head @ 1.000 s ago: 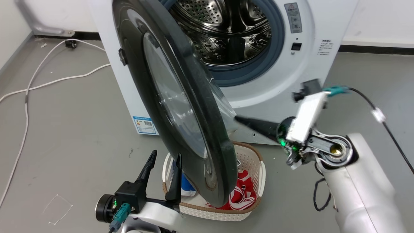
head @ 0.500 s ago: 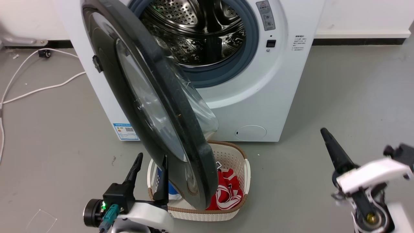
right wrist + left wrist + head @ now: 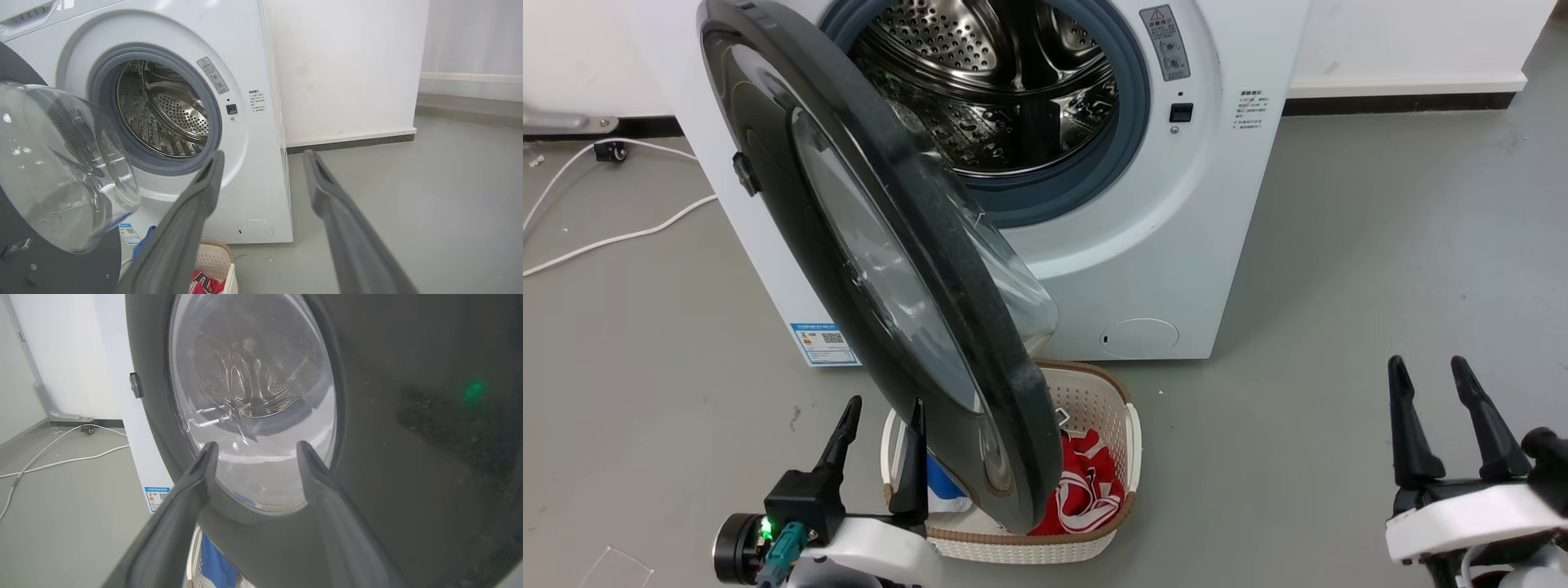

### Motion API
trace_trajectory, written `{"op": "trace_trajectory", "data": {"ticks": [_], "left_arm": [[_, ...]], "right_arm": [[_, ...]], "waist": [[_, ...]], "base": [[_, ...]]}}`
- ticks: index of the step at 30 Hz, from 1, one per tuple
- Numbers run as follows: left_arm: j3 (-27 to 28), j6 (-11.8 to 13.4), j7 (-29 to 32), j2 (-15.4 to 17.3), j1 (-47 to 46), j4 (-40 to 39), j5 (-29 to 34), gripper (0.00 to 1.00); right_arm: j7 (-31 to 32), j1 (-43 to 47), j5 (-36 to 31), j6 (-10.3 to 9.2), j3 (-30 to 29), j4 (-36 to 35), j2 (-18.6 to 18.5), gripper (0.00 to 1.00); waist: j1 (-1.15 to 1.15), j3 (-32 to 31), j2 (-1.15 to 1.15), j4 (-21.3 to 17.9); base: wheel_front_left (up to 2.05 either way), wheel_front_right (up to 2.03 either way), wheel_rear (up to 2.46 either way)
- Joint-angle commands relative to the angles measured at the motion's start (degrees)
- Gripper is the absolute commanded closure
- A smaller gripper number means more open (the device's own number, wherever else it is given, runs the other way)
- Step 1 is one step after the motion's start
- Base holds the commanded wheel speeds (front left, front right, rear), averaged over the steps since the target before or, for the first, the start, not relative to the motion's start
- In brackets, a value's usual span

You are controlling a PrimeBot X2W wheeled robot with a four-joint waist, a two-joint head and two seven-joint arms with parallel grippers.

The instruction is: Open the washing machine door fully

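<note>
A white front-loading washing machine (image 3: 1176,245) stands on a grey floor (image 3: 1339,286). Its steel drum (image 3: 988,98) is exposed inside a grey gasket. The washing machine door (image 3: 874,269), with a black rim around a bulging glass bowl, is hinged on the left of the head view. It stands swung well out from the machine front, towards the camera. Its lower edge hangs over a white laundry basket (image 3: 1131,433) holding red cloth (image 3: 1086,490).

The left jaws are open and empty, at the lower left of the head view, just beside the door's outer face. Their two dark fingers (image 3: 837,441) point up. In the left wrist view these fingers (image 3: 184,506) frame the lower part of the door (image 3: 408,437). I cannot tell whether they touch it.

The right jaws are also open and empty, their fingers (image 3: 1405,433) at the lower right over bare floor, well apart from the machine. In the right wrist view those fingers (image 3: 339,220) point towards the machine (image 3: 261,163).

A white cable (image 3: 605,241) lies on the floor at the left.
</note>
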Motion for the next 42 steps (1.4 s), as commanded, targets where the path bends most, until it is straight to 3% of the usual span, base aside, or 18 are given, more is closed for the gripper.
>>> {"op": "trace_trajectory", "data": {"ticks": [1, 5, 11, 34, 36, 42], "left_arm": [[0.24, -0.21, -0.14, -0.06, 0.82, 0.13, 0.31, 0.00], [0.00, -0.11, -0.14, -0.06, 0.93, 0.62, 0.59, 0.00], [-0.66, 0.01, -0.14, -0.05, 1.03, 1.09, 1.03, 0.00], [-2.04, 0.15, -0.14, -0.06, 0.81, 0.85, 3.23, 0.00], [-2.02, 0.24, -0.14, -0.06, 0.71, 0.82, 3.18, 1.00], [-1.52, 0.59, -0.14, -0.05, 0.54, 0.06, 3.36, 1.00]], "right_arm": [[-0.53, 0.97, -3.12, 0.12, -0.16, -0.98, 0.37, 0.00], [-1.22, 2.77, -12.82, 0.06, 0.34, -2.44, 2.09, 0.00], [-2.08, 4.80, -18.58, 0.06, -0.34, -1.58, 4.48, 0.00], [-2.42, 5.59, -17.95, 0.06, -1.32, 0.31, 6.43, 0.00], [-2.42, 5.65, -17.89, 0.06, -1.40, 0.18, 6.44, 0.00], [-2.13, 5.62, -16.72, 0.06, -1.30, 0.27, 6.47, 0.00]], "waist": [[0.00, -0.08, 0.00, 0.07], [0.00, -0.24, 0.00, 0.30], [0.00, -0.42, 0.00, 0.62], [0.00, -1.03, 0.00, 0.15], [0.00, -1.00, 0.00, 0.22], [0.00, -0.96, 0.00, 0.32]], "base": [[0.00, 0.00, 0.00], [0.00, 0.00, 0.00], [0.00, 0.00, 0.00], [0.00, 0.00, 0.00], [0.00, 0.00, 0.00], [0.00, 0.00, 0.00]]}}
